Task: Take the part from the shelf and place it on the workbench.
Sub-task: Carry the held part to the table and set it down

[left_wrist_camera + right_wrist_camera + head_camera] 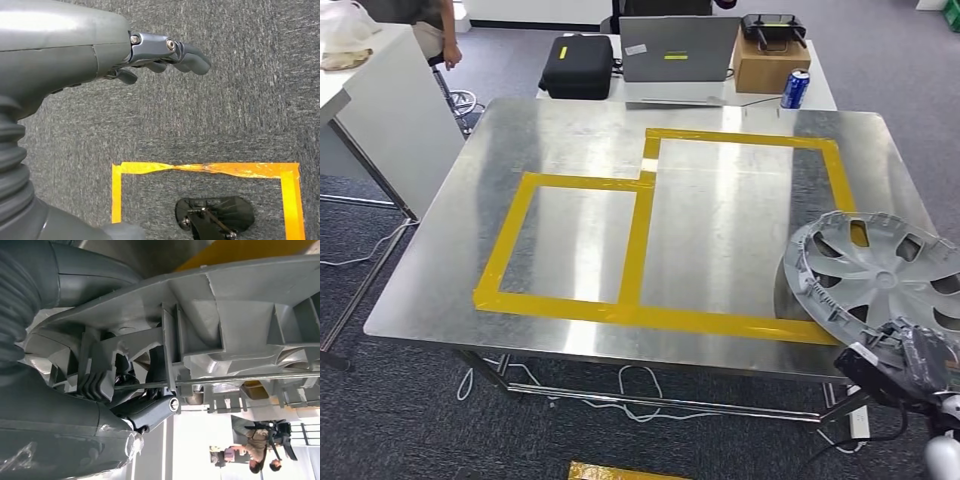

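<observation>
The part is a grey plastic wheel cover (875, 275). My right hand (905, 362) grips its near rim and holds it tilted over the right front corner of the steel workbench (569, 130). In the right wrist view my fingers (151, 412) wrap the cover's ribbed underside (234, 315). A yellow tape outline (637, 250) marks two joined rectangles on the bench top, and the cover overlaps the larger one's right corner. My left hand (166, 55) hangs beside me over grey carpet, fingers extended and holding nothing.
Behind the bench stand a black case (578, 66), a grey laptop (675, 50), a cardboard box (770, 60) and a blue can (795, 88). A white table (388, 100) and a seated person (441, 35) are far left. Yellow floor tape (203, 169) lies under my left hand.
</observation>
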